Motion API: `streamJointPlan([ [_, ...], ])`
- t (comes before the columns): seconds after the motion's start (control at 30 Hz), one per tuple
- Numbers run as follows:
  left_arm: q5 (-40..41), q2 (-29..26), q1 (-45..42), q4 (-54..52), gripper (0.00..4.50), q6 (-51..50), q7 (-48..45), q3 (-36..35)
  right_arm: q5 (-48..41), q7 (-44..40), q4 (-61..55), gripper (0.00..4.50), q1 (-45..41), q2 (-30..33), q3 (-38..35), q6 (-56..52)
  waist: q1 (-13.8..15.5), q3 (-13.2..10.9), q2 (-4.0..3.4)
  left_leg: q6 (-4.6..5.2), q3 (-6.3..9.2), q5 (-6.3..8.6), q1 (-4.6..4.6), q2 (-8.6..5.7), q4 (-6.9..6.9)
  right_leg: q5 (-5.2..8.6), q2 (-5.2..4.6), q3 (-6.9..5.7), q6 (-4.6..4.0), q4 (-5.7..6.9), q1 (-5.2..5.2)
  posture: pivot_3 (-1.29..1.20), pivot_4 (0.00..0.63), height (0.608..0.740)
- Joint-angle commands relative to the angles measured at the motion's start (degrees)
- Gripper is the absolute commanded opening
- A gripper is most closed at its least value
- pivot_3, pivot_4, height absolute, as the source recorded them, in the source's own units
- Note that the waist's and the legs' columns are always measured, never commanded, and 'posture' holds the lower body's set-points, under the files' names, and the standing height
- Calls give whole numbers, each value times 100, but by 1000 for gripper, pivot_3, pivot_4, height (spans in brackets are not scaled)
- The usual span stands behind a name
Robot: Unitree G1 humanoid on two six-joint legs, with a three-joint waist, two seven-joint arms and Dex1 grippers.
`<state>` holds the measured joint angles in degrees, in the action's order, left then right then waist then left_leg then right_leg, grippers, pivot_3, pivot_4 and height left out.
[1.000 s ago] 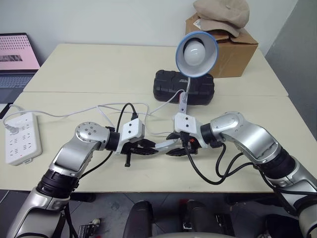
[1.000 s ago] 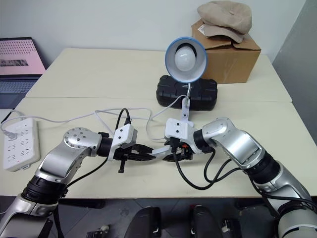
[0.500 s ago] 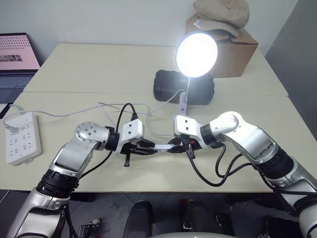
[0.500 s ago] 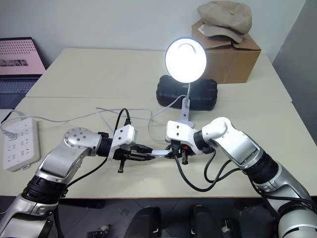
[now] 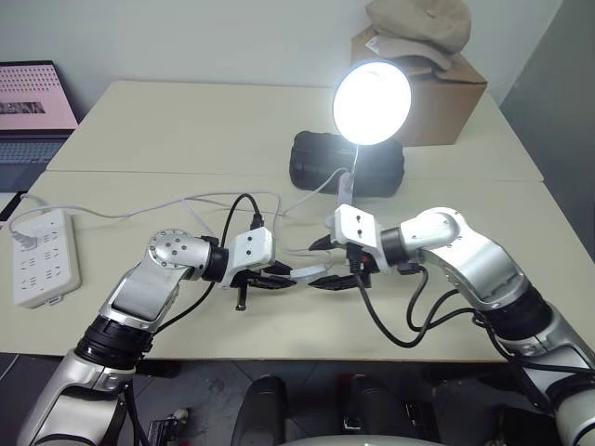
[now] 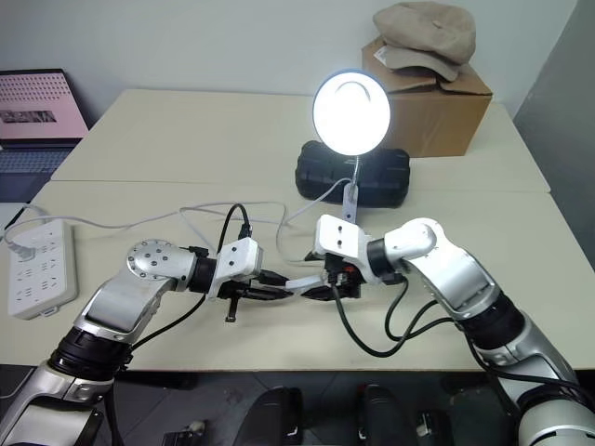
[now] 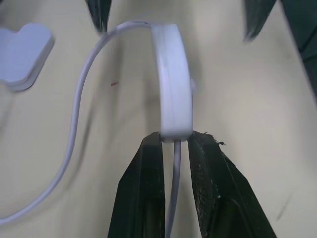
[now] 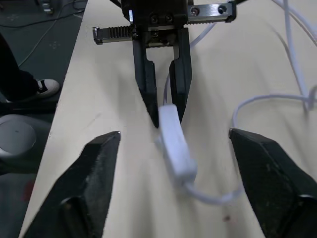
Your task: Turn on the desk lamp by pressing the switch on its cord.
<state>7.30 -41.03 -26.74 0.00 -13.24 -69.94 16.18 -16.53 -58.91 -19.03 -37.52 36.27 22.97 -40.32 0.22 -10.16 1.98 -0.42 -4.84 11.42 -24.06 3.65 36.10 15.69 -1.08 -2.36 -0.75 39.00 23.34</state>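
Blue-rimmed round-shaded desk lamp (image 5: 372, 102) lit, at black case | my left gripper (image 7: 174, 148) clamped on near end of slim white oblong switch (image 8: 176, 144), held above tabletop | my right gripper (image 8: 173, 186) spread wide, flanking switch, not touching | no legible writing

Switch (image 5: 307, 274) between both claws, desk lamp (image 5: 371, 102) behind.
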Motion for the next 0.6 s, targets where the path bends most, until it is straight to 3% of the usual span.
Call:
streamJointPlan([
  [0.03,-702,335,-405,654,388,808,608,221,125,315,-662,4500,498,464,-606,24,41,1,2,0,2,0,-1,-1,1,0,-2,-3,0,0,-1,0,150,740],
  [0.37,-1174,924,-1005,2184,388,2221,804,403,-25,991,-1903,4500,1961,992,-1598,-545,-17,1,3,0,2,0,-6,2,-1,0,2,-1,1,0,3,0,150,740],
  [0.53,-1019,1050,-1231,2570,1653,2258,474,356,-69,1220,-2042,4500,2157,990,-1723,-692,-35,1,3,0,6,0,-2,1,2,-2,2,-3,3,4,0,0,150,740],
  [0.6,-866,1054,-1212,2461,1929,2148,323,296,-109,1253,-2048,4500,2195,1023,-1780,-709,-35,1,3,0,3,0,1,0,2,-3,2,1,5,3,-1,0,150,740],
])
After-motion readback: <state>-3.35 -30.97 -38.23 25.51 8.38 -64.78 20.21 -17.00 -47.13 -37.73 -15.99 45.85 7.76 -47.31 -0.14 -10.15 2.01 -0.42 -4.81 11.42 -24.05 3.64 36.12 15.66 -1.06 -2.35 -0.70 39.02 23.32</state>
